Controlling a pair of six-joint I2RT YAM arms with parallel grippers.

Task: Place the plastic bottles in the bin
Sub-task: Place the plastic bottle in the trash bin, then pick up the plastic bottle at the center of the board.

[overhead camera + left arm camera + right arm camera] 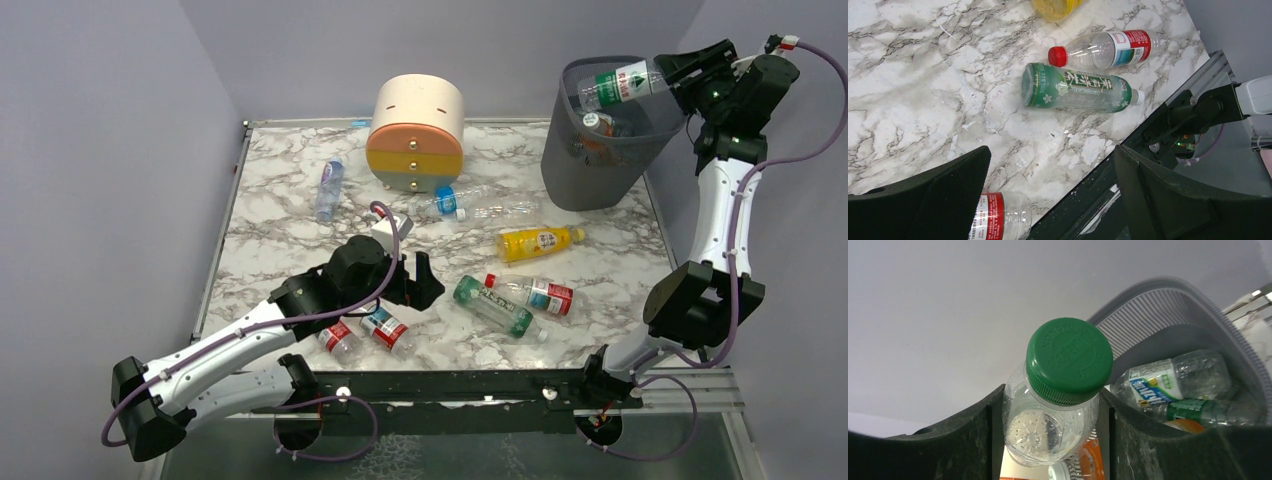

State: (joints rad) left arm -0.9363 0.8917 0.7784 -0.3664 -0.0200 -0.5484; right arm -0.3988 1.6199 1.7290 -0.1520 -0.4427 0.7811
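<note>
Worktop: you have a marble-patterned worktop (280, 230) with loose bottles scattered across it.
Bin: the grey mesh bin (590, 180) stands at your far right corner. Several bottles (1173, 377) already lie inside it.
Drawer unit: the round cream, orange and yellow drawer unit (415, 135) sits at the far middle, left of the bin.
Right fingers: your right fingers (973, 440) pinch a green-capped clear bottle (1068, 360) by its body, above the bin's open rim.
Left fingers: your left fingers (948, 195) are spread wide and hold nothing, low over the worktop's near edge.
Green bottle: the green bottle (1078, 90) lies on its side just beside a red-capped clear bottle (1108, 47), ahead of your left fingers.
Yellow bottle: the yellow bottle (535, 241) lies on its side between that pair and the bin.
Red-label bottles: two red-label bottles (340, 337) lie at the near edge, under your left arm.
Blue-label bottle: the blue-label bottle (328, 188) lies left of the drawer unit.
</note>
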